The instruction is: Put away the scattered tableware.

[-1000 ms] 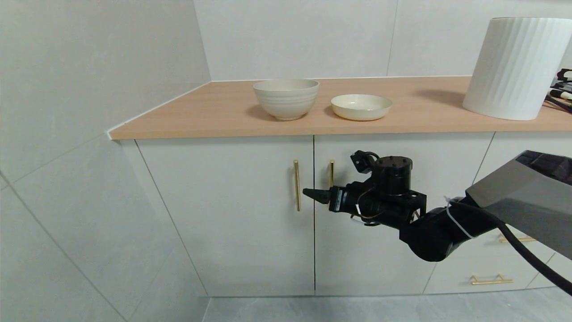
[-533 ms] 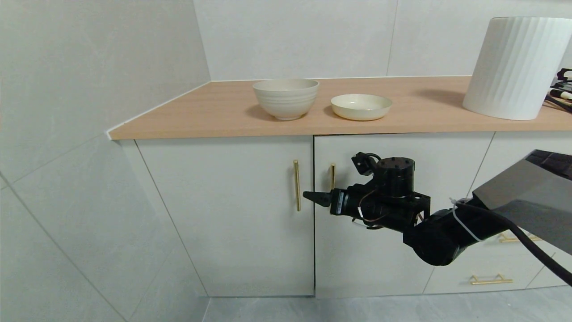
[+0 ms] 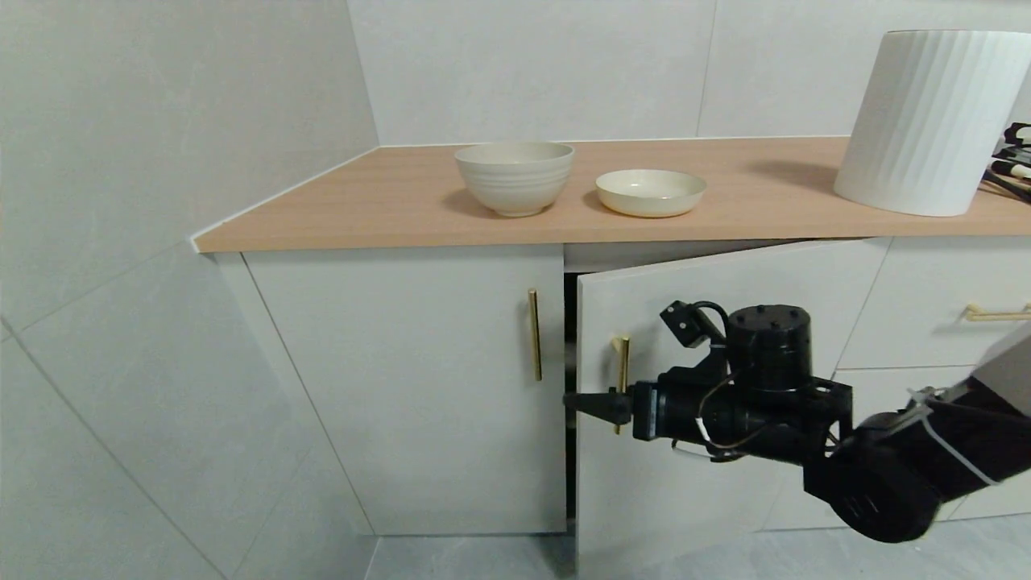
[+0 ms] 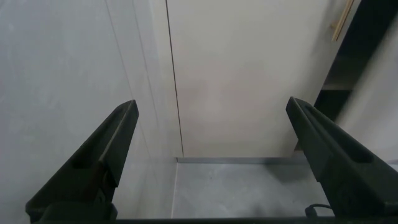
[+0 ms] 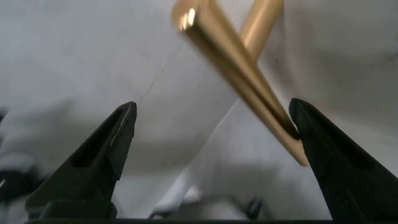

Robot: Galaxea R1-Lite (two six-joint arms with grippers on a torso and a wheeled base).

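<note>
A ribbed cream bowl point(image 3: 515, 177) and a shallow cream dish point(image 3: 651, 192) stand side by side on the wooden countertop point(image 3: 362, 209). Below them the right cabinet door point(image 3: 709, 274) hangs partly open, showing a dark gap along its left edge. My right gripper point(image 3: 592, 403) is at that door's brass handle point(image 3: 621, 372). In the right wrist view the handle point(image 5: 242, 68) runs between the spread fingers, resting against one finger point(image 5: 323, 155); the gripper point(image 5: 211, 109) is open. My left gripper point(image 4: 211, 162) is open and holds nothing, low before the left cabinet door point(image 4: 249, 74).
The left door stays closed, with its own brass handle point(image 3: 534, 334). A tall white ribbed container point(image 3: 934, 121) stands at the counter's right end. Drawers with brass pulls point(image 3: 995, 310) lie to the right. A tiled wall closes in the left side.
The right cabinet door has swung outward from closed, its handle coming forward and down in the head view. My right gripper has drawn back with the handle.
</note>
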